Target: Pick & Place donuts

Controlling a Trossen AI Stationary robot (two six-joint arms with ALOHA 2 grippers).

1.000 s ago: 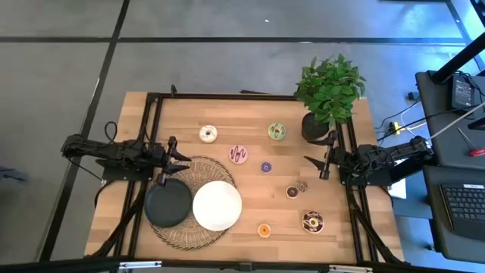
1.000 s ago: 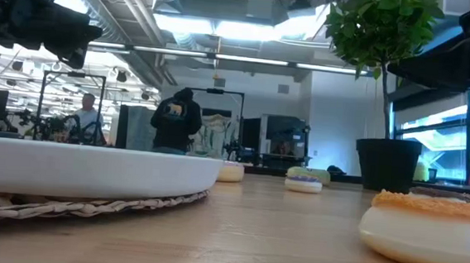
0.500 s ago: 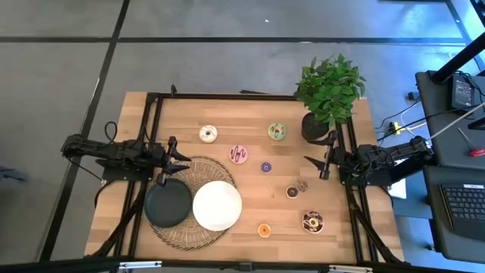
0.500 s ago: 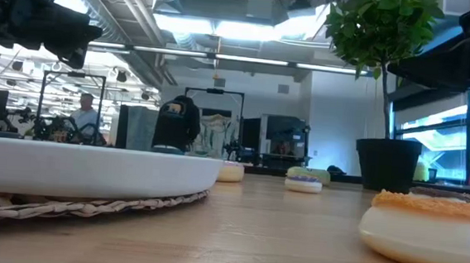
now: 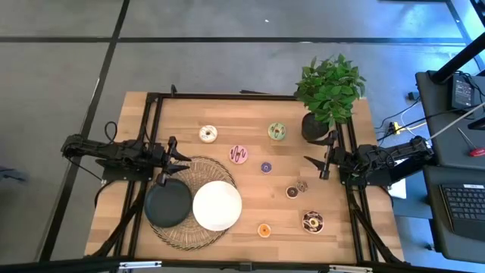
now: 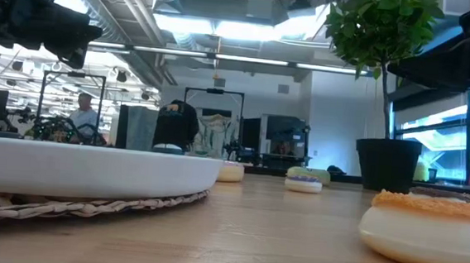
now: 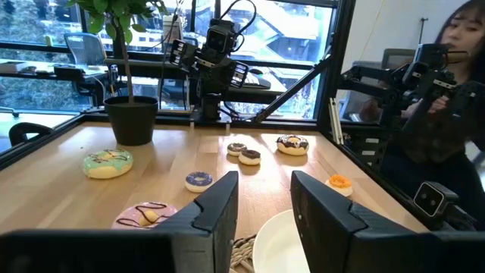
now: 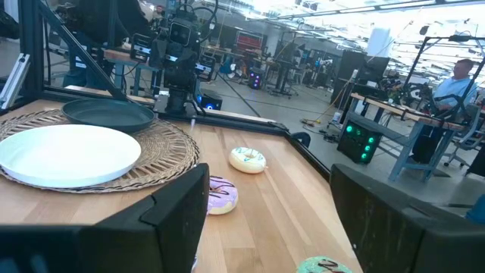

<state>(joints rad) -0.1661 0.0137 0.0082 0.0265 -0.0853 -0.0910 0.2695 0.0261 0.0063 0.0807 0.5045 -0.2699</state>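
Orange-topped donut (image 6: 430, 230), low view: being cut off by the right edge. White plate (image 6: 91, 169), same view: being cropped at the left edge, with the woven mat (image 6: 89, 205) beneath it largely being hidden. Green donut (image 8: 324, 265), right wrist view: being cut by the bottom edge. Pink donut (image 7: 145, 214), left wrist view: being partly hidden behind a dark finger (image 7: 214, 212). Potted plant (image 7: 130, 91), same view: foliage being cropped at the top. Person (image 7: 447, 98) at the right edge: being shown blurred and cut off. Icing details in the high view: being rendered too small to tell.
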